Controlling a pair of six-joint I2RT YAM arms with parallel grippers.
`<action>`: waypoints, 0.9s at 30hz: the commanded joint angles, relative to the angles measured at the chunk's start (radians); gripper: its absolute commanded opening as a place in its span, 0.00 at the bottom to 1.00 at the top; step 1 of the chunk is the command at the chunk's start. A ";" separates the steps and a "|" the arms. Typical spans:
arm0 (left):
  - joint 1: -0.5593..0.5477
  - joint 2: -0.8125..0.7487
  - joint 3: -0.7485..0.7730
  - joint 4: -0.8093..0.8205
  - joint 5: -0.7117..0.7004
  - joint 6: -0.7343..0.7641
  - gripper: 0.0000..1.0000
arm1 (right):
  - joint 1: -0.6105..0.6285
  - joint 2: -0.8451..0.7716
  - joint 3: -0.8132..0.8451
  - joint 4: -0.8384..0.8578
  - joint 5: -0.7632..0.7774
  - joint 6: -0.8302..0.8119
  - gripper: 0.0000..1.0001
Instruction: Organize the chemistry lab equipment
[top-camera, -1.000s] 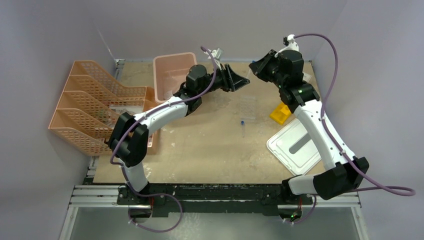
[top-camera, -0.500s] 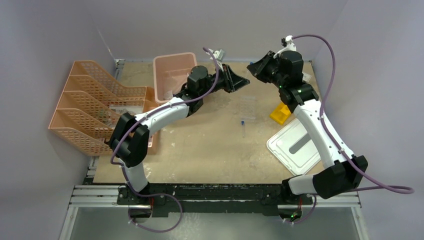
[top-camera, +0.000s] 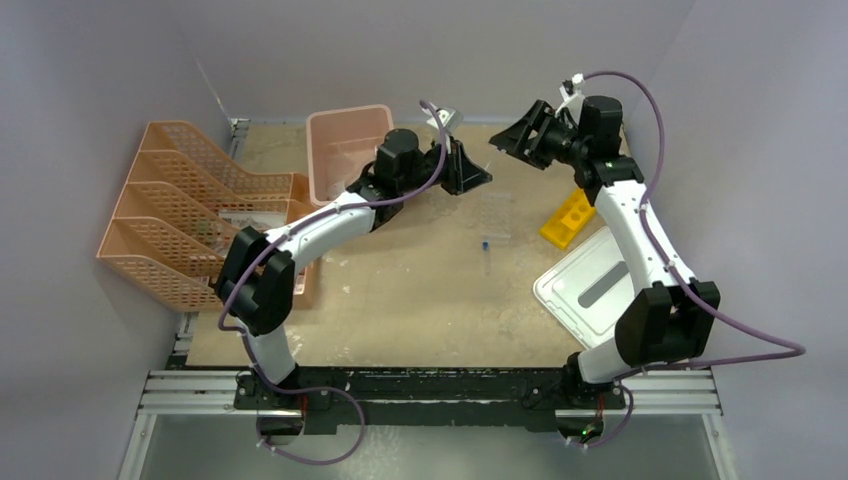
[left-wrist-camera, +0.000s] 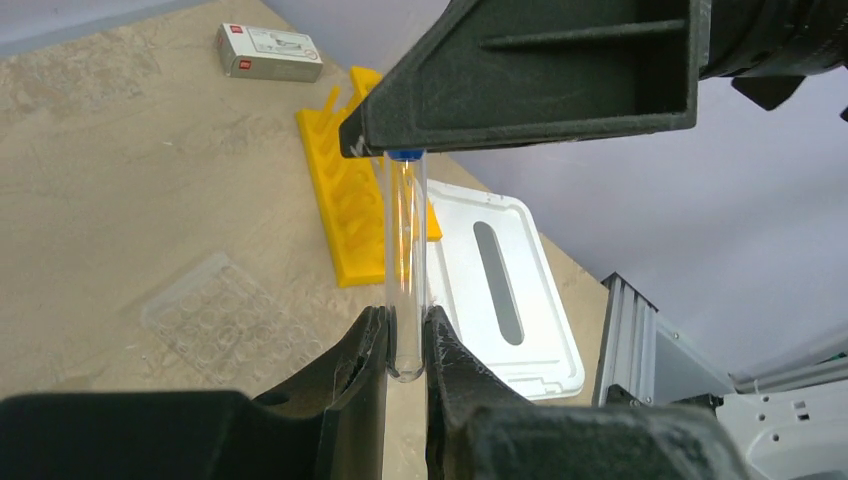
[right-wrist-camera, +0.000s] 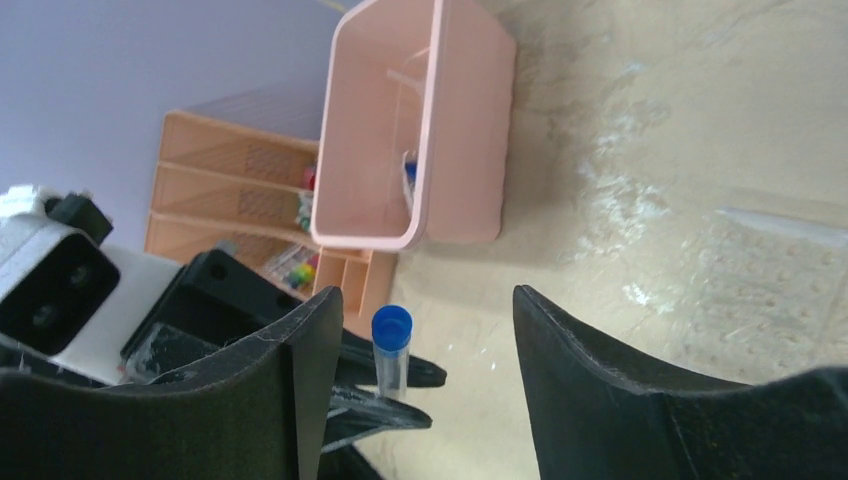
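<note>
A clear tube (left-wrist-camera: 405, 260) with a blue cap (right-wrist-camera: 391, 325) is held in the air, and my left gripper (left-wrist-camera: 405, 335) is shut on its rounded bottom end. My right gripper (right-wrist-camera: 428, 300) is open around the capped end, its fingers well apart and not touching the tube. In the top view the two grippers meet over the far middle of the table, left gripper (top-camera: 478, 172) and right gripper (top-camera: 507, 140). The yellow holed rack (top-camera: 567, 218) and the clear rack (top-camera: 495, 212) lie below them. Another blue-capped tube (top-camera: 485, 252) lies on the table.
A pink bin (top-camera: 345, 150) stands at the far left of centre, with orange mesh trays (top-camera: 190, 215) beside it. Its white lid (top-camera: 590, 290) lies at the right. A small box (left-wrist-camera: 268, 52) sits beyond the yellow rack (left-wrist-camera: 350, 210).
My left gripper closed on the tube. My right gripper then opened and let go of the capped end, and the right gripper stayed near the tube.
</note>
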 joint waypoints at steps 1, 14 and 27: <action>0.016 -0.078 0.064 -0.048 0.061 0.113 0.00 | -0.012 -0.022 0.021 0.045 -0.230 -0.001 0.62; 0.050 -0.118 0.094 -0.226 0.128 0.264 0.00 | -0.037 0.032 0.088 -0.033 -0.395 -0.048 0.32; 0.053 -0.117 0.103 -0.246 0.156 0.281 0.00 | -0.037 0.088 0.144 -0.070 -0.440 -0.081 0.36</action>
